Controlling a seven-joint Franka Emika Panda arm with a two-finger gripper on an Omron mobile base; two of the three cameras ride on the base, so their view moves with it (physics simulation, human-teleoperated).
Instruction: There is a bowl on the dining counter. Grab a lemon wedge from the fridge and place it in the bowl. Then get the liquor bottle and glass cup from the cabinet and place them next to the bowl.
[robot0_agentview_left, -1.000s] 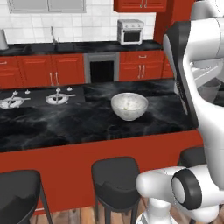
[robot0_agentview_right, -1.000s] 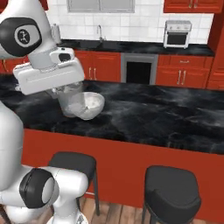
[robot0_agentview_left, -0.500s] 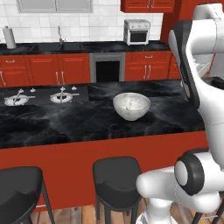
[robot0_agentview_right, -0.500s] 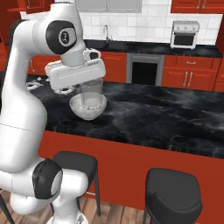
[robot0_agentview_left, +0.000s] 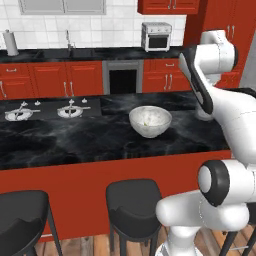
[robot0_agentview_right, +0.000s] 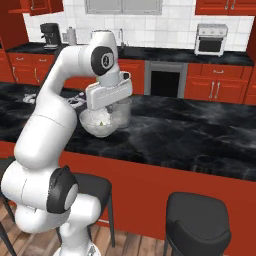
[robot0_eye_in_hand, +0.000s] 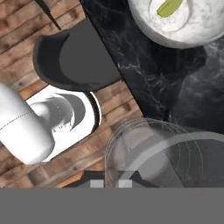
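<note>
Pincer (robot0_agentview_right: 119, 114) pinches glass cup (robot0_eye_in_hand: 153, 153) between nearly closed jaws, above dining counter (robot0_agentview_right: 200, 140). Bowl (robot0_eye_in_hand: 183, 22) sits just beside it, with lemon wedge (robot0_eye_in_hand: 169, 7) inside.

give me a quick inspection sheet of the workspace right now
surface: dining counter, glossy black marble top, red front.
job's things: bowl upright on the counter; lemon wedge lies inside it. glass cup held just beside the bowl; whether it touches the counter is unclear. liquor bottle: nothing seen.
clutter: nothing seen near the bowl.
grippers: gripper shut on the glass cup, above the counter's near edge in the hand view.
cables: nothing seen.
surroundings: black stools along the counter front, burners set in the counter top, toaster oven on the back counter, wood floor.
</note>
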